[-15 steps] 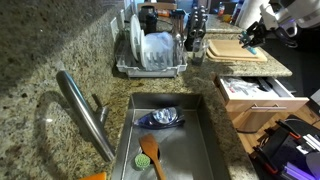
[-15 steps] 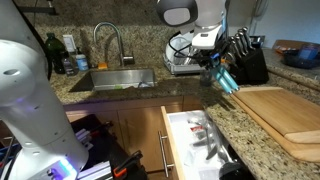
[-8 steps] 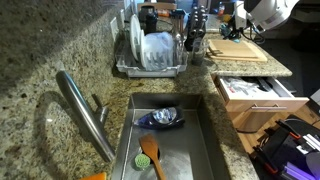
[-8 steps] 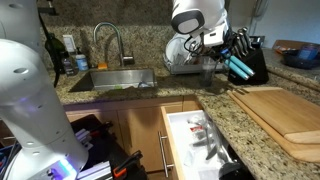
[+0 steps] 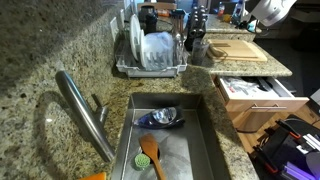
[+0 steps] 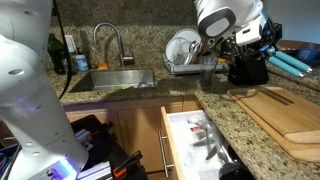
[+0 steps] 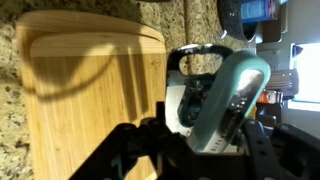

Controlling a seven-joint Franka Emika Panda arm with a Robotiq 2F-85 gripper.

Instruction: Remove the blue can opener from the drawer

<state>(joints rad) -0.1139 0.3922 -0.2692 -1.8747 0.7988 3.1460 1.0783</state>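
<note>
Exterior view, sink side: drawer [image 5: 250,95] stands pulled open at mid right, white inside showing. Arm [image 5: 268,10] is in the top right corner, above the cutting board [image 5: 238,48]. Gripper and opener are too small to make out here.

Exterior view, cabinet side: gripper [image 6: 266,47] is at upper right, up in the air in front of the knife block [image 6: 246,70]. Its jaws are pinched on the blue can opener [image 6: 295,64]. The teal handles stick out toward the right edge of the frame, long axis near level and dipping slightly to the right. The opener is clear of the drawer [image 6: 172,135], which sits open at bottom centre, well apart from the tool. The cutting board [image 6: 285,115] lies below the opener, with an air gap between them.

Wrist view: blue can opener [image 7: 238,90] fills right of centre, teal handle running from lower left to upper right, dark metal parts beside it. Gripper [image 7: 197,150] fingers are dark shapes along the bottom edge on either side of the handle, closed onto it as far as I can judge. Cutting board [image 7: 90,90] takes up the left half, bare.

Judgement: the removal looks done and what's left is the set-down. Key relation: the bare board lies straight below the held opener, so the move is down, keeping the long axis flat to the board.
</note>
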